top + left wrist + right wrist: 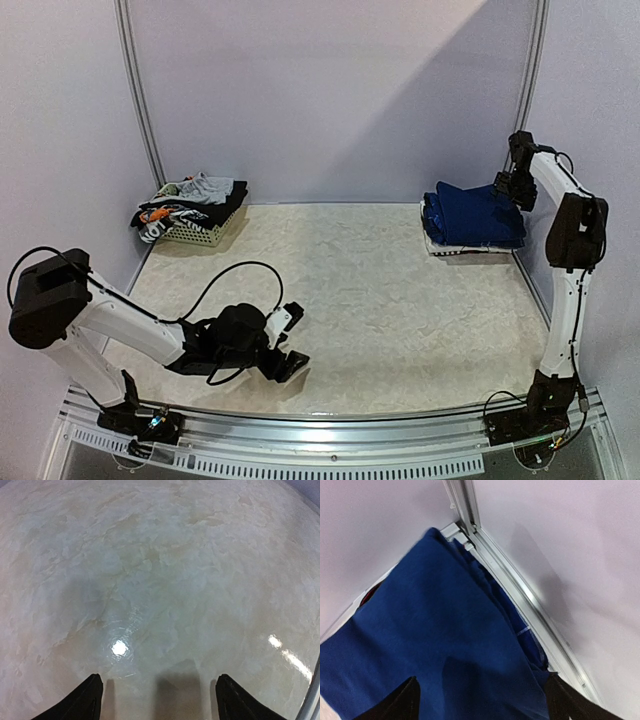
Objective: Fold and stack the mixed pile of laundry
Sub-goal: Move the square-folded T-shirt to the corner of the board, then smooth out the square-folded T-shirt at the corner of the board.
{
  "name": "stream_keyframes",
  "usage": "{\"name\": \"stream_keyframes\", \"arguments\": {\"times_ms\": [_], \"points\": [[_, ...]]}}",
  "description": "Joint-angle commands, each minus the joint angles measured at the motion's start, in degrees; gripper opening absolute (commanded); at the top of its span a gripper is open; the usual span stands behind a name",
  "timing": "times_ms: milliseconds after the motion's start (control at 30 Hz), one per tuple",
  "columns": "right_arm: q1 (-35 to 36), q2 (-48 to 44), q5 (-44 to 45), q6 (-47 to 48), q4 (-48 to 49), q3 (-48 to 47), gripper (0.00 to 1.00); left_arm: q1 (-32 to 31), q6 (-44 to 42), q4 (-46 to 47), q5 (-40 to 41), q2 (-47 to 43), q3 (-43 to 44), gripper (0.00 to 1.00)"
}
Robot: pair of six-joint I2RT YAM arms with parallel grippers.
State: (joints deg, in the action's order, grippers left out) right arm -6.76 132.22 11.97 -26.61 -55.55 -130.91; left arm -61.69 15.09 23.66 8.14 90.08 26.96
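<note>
A stack of folded dark blue garments point(475, 217) lies at the back right corner of the table; its top blue cloth point(435, 645) fills the right wrist view. The rest of the laundry pile point(190, 203), grey, black and orange-white pieces, sits in a small white basket point(200, 235) at the back left. My right gripper point(507, 186) hovers open just above the stack's right edge, holding nothing. My left gripper point(290, 340) is open and empty, low over bare table at the front left, its fingertips point(85, 702) wide apart.
The beige marbled table point(350, 300) is walled by pale panels with metal frame rails point(520, 595) close behind the blue stack. A black cable point(215, 285) loops over the left arm. A metal rail runs along the near table edge point(330, 425).
</note>
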Motion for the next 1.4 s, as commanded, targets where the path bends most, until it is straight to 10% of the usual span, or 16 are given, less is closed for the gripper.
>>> {"name": "stream_keyframes", "arguments": {"times_ms": [0, 567, 1067, 1367], "points": [[1.6, -6.3, 1.0, 0.3, 0.6, 1.5, 0.93, 0.9, 0.6, 1.9, -0.6, 0.3, 0.2, 0.79], [9.8, -9.1, -7.7, 5.0, 19.7, 13.7, 0.92, 0.9, 1.8, 1.2, -2.6, 0.2, 2.3, 0.79], [10.8, 12.5, -18.6, 3.7, 29.3, -4.2, 0.43, 0.8, 3.3, -2.1, -1.1, 0.5, 4.9, 0.78], [11.9, 16.8, -19.0, 4.5, 34.2, -7.8, 0.58, 0.7, 3.4, -4.1, -0.9, 1.0, 6.7, 0.78]]}}
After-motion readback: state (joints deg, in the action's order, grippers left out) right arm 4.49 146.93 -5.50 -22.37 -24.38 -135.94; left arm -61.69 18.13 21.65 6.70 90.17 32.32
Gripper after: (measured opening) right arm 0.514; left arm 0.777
